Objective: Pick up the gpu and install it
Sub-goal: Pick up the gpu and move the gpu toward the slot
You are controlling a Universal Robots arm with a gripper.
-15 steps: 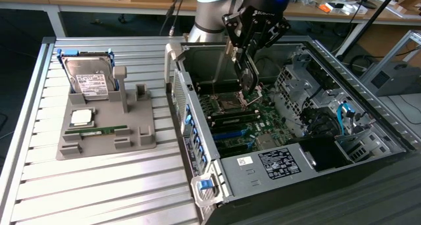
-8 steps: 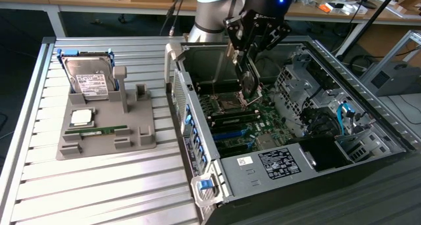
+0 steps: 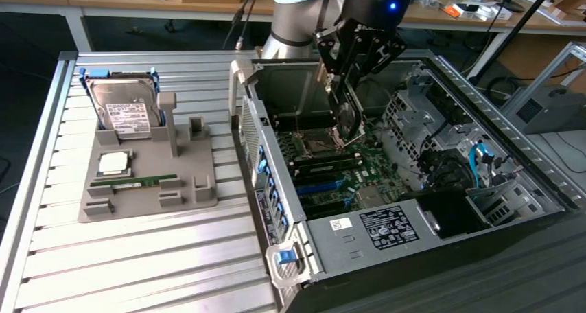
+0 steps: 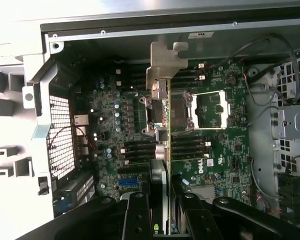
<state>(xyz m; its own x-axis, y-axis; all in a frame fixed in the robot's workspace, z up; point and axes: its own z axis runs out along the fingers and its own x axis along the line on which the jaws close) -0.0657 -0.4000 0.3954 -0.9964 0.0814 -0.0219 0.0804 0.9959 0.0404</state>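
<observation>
Gripper (image 4: pixel 165 200) pinches the gpu (image 4: pixel 163 75) upright over the motherboard (image 4: pixel 225 145), exterior view's upper middle, seemingly to seat its edge.

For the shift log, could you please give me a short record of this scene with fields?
gripper: shut on the gpu, over the open computer case
gpu: held on edge above the motherboard, not yet seated
tray: at the exterior view's left, beside the computer case
on tray: hard drive, RAM stick, processor chip
</observation>
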